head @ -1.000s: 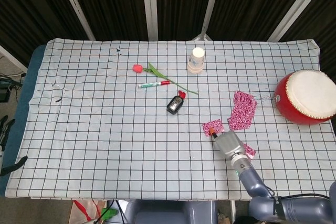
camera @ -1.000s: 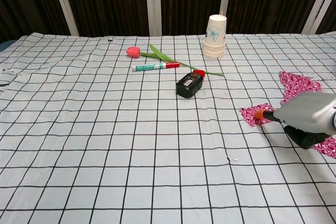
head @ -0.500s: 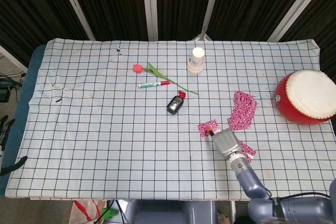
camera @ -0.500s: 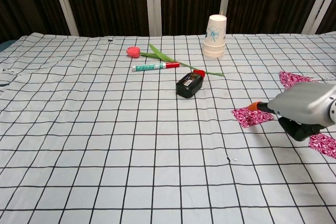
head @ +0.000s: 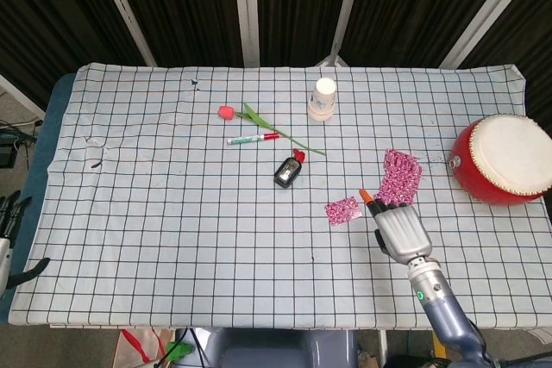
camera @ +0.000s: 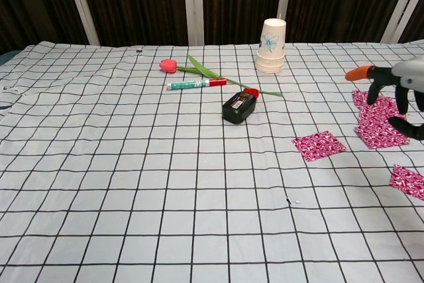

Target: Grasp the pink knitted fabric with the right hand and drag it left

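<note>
Fingers of your right hand (head: 399, 228) point up the table in the head view, spread and holding nothing, with the small pink knitted fabric (head: 342, 210) lying flat just to their left, a longer pink strip (head: 398, 177) just beyond the fingertips, and a black bottle (head: 288, 169), marker (head: 253, 138), tulip (head: 263, 122), paper cups (head: 323, 98) and red drum (head: 502, 159) around. From the chest view, your right hand (camera: 397, 91) hangs raised above the long strip (camera: 379, 122), fingers apart and empty, while the small fabric (camera: 319, 145) lies apart to its left, another pink piece (camera: 409, 181) lying nearer the front edge.
</note>
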Controlling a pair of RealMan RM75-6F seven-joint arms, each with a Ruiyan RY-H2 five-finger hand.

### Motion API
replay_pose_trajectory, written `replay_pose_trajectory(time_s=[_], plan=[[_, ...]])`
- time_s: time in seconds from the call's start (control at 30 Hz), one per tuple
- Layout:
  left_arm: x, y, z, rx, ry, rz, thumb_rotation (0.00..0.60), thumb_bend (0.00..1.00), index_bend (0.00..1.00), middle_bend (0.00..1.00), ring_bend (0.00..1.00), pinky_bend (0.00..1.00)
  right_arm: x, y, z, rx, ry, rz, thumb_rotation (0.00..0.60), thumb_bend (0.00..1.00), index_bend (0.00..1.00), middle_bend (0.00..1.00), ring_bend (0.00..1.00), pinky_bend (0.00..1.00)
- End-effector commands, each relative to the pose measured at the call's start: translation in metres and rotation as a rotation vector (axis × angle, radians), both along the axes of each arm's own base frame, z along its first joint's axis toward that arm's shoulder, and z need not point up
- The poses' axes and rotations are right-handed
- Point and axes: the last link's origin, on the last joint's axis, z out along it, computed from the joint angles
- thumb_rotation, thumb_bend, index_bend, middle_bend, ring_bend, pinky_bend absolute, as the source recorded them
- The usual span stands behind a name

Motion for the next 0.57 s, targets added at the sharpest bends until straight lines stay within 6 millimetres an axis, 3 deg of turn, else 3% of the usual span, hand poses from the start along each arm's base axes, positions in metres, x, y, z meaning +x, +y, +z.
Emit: replay_pose_trajectory(time_s=[0.03, 0.2, 0.33, 0.57], plan=[[0.001, -0.001, -0.001, -0.001, -0.002, -0.001, 0.600, 0.25, 0.10, 0.00, 0.00, 0.02, -0.030, 0.037, 0.028, -0.078, -0.161, -0.005, 0.600, 0.52, 0.00, 0.17, 0.33, 0.39], [0.001, -0.003, 0.002, 0.007, -0.011, 0.002, 0.600, 0.25, 0.10, 0.00, 0.00, 0.02, -0.066, 0.069, 0.042, -0.146, -0.185, 0.073, 0.600, 0.41, 0.00, 0.14, 0.29, 0.34], [0.000, -0.004, 0.005, 0.016, -0.018, 0.003, 0.600, 0.25, 0.10, 0.00, 0.00, 0.02, -0.083, 0.085, 0.048, -0.168, -0.174, 0.049, 0.600, 0.35, 0.00, 0.10, 0.24, 0.30], [-0.001, -0.003, 0.004, 0.006, -0.018, 0.006, 0.600, 0.25, 0.10, 0.00, 0.00, 0.02, -0.096, 0.089, 0.055, -0.217, -0.165, 0.025, 0.600, 0.35, 0.00, 0.09, 0.24, 0.29]])
